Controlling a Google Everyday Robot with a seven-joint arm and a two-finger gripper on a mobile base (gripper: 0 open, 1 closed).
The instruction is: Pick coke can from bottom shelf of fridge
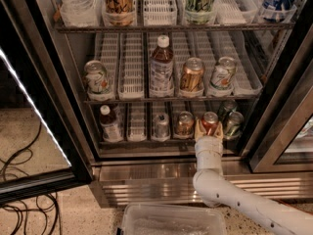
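Observation:
The fridge (39, 97) stands open, its glass door swung to the left. On the bottom shelf (139, 140) the red coke can (210, 121) stands upright, right of a copper-brown can (184, 123) and left of two green cans (233, 123). My gripper (209, 129) reaches into the bottom shelf from below on its white arm (209, 166). Its tan fingers (199, 130) sit on either side of the coke can's lower half. The can still rests on the shelf.
The bottom shelf also holds a brown bottle (109, 123) and a silver can (161, 126). The middle shelf holds several cans and a tea bottle (161, 67). A clear plastic bin (173, 222) sits on the floor below. Black cables (22, 190) lie at left.

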